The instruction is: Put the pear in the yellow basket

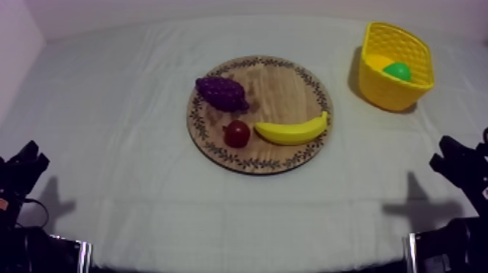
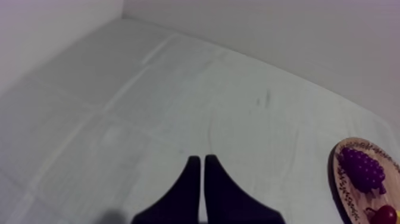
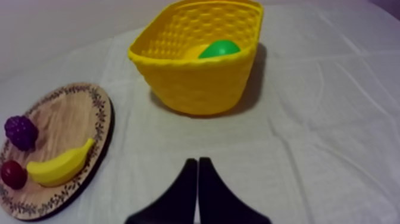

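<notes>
The green pear (image 1: 398,70) lies inside the yellow basket (image 1: 385,93) at the back right; from the right wrist it shows over the basket's rim as a green pear (image 3: 219,48) in the yellow basket (image 3: 196,83). The round wooden board (image 1: 287,87) sits mid-table. My left gripper (image 1: 23,165) hangs above the table at the left edge, its fingers (image 2: 201,173) shut together as a narrow wedge over bare cloth. My right gripper (image 1: 454,156) hangs above the table at the right edge, its fingers (image 3: 197,173) shut as a wedge, well short of the basket.
On the board lie purple grapes (image 1: 221,93), a small red fruit (image 1: 237,133) and a banana (image 1: 293,131). The board (image 3: 65,119) stands left of the basket in the right wrist view. Its rim (image 2: 342,184) with the grapes (image 2: 363,170) shows from the left wrist.
</notes>
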Available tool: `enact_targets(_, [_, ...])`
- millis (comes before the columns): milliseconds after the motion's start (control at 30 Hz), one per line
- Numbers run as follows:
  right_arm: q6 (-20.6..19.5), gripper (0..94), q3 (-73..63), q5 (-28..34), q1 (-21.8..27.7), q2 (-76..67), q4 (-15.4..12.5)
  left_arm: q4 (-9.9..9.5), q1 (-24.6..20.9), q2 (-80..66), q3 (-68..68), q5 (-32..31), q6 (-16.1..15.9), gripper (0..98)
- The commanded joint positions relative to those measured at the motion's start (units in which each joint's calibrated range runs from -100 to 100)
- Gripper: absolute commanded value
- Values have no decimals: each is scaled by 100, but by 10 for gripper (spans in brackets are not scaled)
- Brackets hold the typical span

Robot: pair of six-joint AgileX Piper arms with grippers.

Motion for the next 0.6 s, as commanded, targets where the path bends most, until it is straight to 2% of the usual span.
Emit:
enact_targets(0, [655,5,4,-32,-1,-4,14,1,-1,-4,0,-1,-2,1])
enact_targets(100, [1058,5,15,-66,-1,-4,19,1,-1,-4,0,-1,-2,1])
enact_targets(200, [1240,5,19,-77,-2,-4,21,1,-1,-4,0,-1,-2,1])
enact_targets(567, [1208,5,21,-83,-2,-4,22,1,-1,-4,0,-1,-2,1])
